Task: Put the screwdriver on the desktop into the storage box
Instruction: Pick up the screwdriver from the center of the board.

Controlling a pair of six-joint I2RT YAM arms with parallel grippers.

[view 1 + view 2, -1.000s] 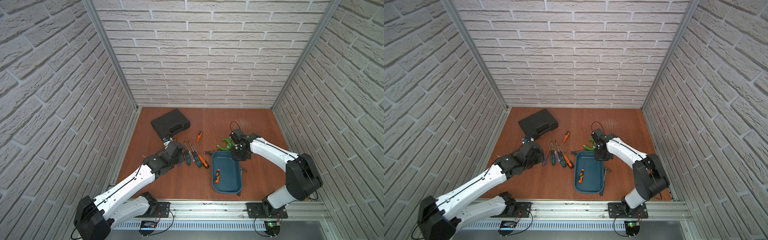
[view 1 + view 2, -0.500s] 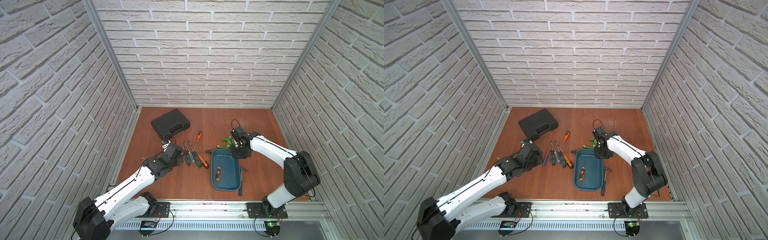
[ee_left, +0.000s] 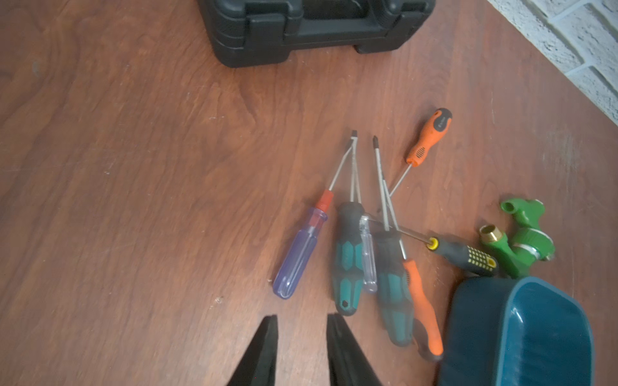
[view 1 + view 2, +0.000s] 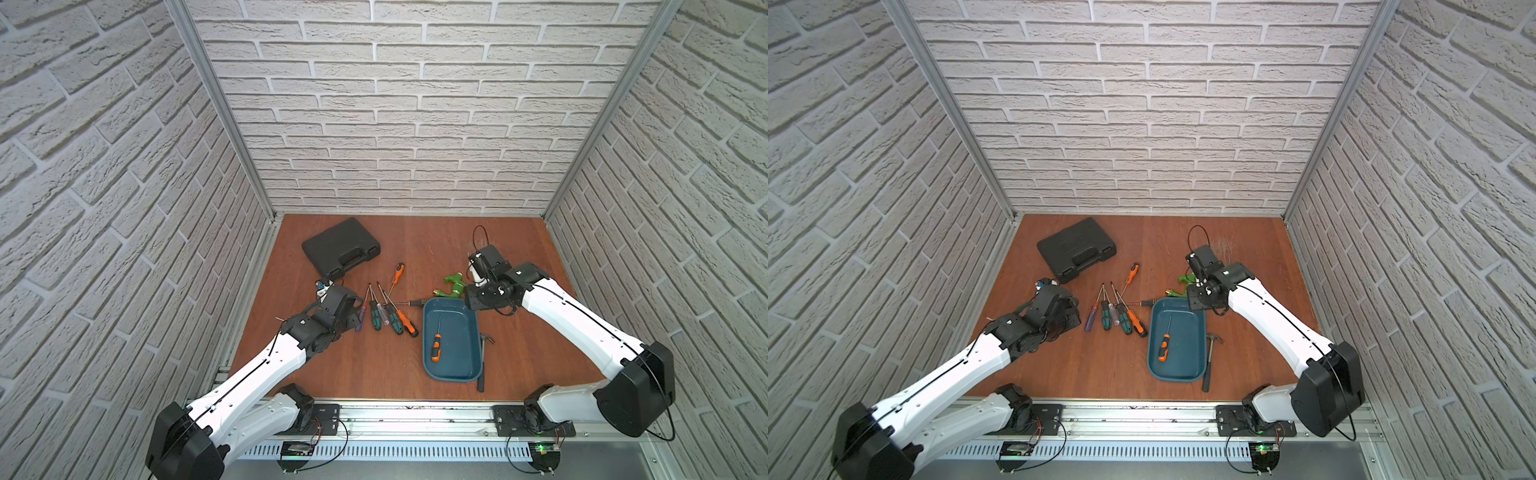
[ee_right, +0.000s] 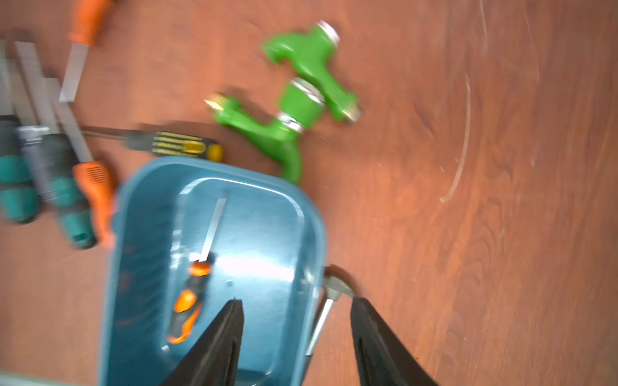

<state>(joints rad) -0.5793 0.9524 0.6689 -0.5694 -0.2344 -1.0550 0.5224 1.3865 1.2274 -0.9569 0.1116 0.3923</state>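
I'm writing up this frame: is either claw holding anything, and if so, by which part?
Nothing is held. The right claw stands open and empty at the storage box's edge, where one screwdriver lies inside; the left claw is open and empty too.

Bright, even light casts soft shadows; the right wrist view is blurred, with glare on the storage box.

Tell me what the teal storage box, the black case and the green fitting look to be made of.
Storage box: likely plastic, glossy; smooth moulded rounded corners and bright highlights on its floor. Black case: probably moulded plastic, matte; blocky ribs and moulded handle. Green fitting: glossy green, plastic or painted metal, cannot tell; its threaded end looks brass, golden-yellow.
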